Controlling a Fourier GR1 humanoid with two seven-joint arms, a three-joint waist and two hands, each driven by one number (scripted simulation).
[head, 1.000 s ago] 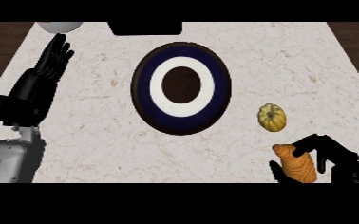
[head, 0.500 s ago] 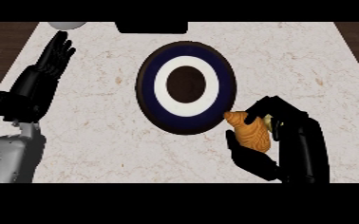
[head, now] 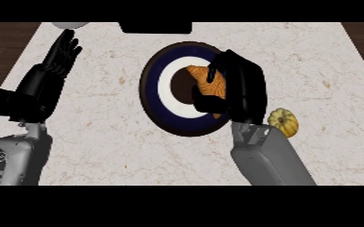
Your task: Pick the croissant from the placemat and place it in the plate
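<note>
Now the right robot hand (head: 241,84) hangs over the plate (head: 152,84), fingers curled round the croissant (head: 208,77); whether the pastry touches the plate yet, I cannot tell. Let go while tilted, it might roll off the near rim. Drawing back, the forearm (head: 270,158) could knock the yellow gourd (head: 283,121) just beside it. Open worktop (head: 107,139) lies to the left, where the left robot hand (head: 57,60) rests open.

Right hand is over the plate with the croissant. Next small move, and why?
Probably open the right hand and let go: its fingers curl round the croissant, which is over the dark centre of the plate, so release should leave it there.
</note>
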